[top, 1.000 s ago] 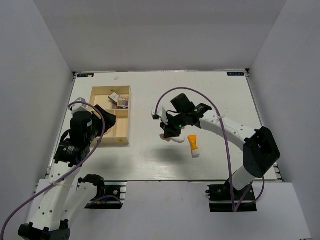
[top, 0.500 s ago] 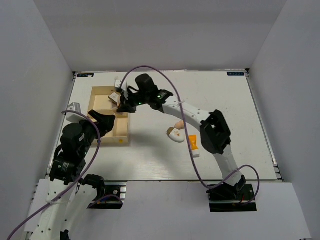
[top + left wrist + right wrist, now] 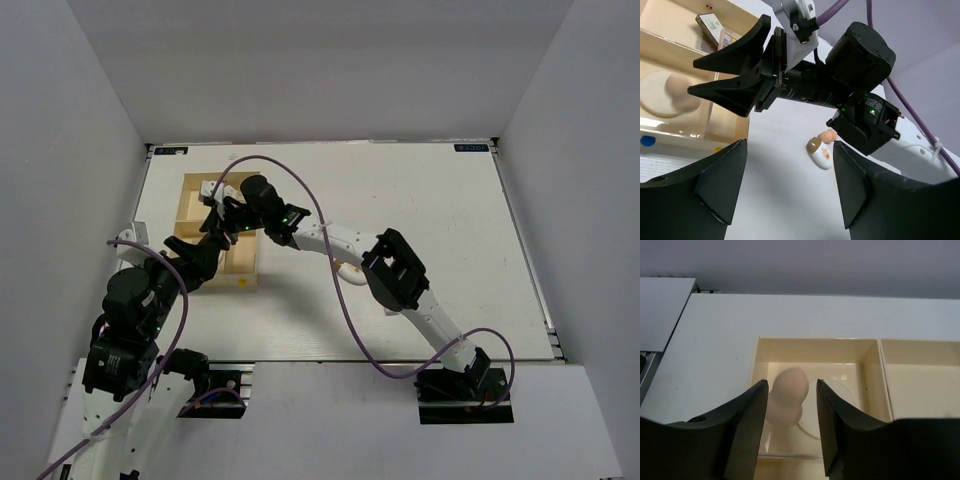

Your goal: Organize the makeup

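Note:
Over the light wooden tray [image 3: 815, 341], my right gripper [image 3: 791, 382] stands open. The beige egg-shaped sponge [image 3: 787, 395], blurred, is just below its fingers and free of both. It lies against the cream round compact [image 3: 836, 399] in that compartment. From the left wrist view, the sponge [image 3: 677, 87] rests on the compact under the right gripper [image 3: 692, 77]. Two slim cases [image 3: 715, 25] lie in the far compartment. My left gripper [image 3: 790, 185] is open and holds nothing, just near of the tray [image 3: 190, 185].
A white oval bottle with a brown cap [image 3: 820, 152] and a small peach egg-shaped piece [image 3: 827, 135] lie on the white table right of the tray. The right arm [image 3: 330, 240] stretches across the table's middle. White walls enclose the table.
My right gripper carried the sponge from mid-table to the tray, then opened and let it go onto the compact. My left arm drew back toward its base.

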{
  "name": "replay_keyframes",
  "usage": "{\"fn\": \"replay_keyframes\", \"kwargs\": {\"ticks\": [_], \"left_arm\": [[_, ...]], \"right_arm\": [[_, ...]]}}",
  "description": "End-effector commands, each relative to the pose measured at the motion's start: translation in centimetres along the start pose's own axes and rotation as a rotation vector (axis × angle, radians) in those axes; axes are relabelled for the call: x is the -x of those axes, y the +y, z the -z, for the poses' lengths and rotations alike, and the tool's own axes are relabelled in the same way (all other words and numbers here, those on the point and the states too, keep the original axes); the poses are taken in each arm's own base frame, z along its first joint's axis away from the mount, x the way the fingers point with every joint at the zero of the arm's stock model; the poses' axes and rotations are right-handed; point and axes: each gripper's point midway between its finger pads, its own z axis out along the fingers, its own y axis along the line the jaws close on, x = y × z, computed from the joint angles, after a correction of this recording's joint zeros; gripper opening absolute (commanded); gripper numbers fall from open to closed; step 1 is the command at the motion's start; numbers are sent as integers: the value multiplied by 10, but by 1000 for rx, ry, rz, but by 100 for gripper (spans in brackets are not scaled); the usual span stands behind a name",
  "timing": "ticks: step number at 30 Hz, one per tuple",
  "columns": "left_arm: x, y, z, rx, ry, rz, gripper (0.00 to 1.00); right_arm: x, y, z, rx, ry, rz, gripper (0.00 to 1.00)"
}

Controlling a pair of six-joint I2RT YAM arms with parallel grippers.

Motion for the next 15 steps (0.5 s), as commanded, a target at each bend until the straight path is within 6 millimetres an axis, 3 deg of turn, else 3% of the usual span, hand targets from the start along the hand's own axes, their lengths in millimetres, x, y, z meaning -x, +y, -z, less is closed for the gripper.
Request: {"fn": "replay_keyframes", "kwargs": {"ticks": [1, 9, 12, 13, 14, 15], "left_arm": [[-1, -1, -1, 2, 20, -20, 79], [1, -18, -21, -69, 39, -54, 79], [-5, -28, -27, -125, 70, -56, 75], [-7, -30, -29, -133, 80, -54, 71], [-13, -30, -33, -141, 107, -48, 67], [-14, -33, -36, -155, 114, -44, 57]], "right_arm": [[29, -11, -5, -50, -93, 64, 51], [44, -32, 11, -152, -86, 77, 52], [56, -51, 35, -247, -74, 40, 34], [49, -63, 49, -285, -40, -11, 17], [56, -66, 64, -309, -32, -36, 10], [52, -88, 90, -361, -18, -85, 4]]}}
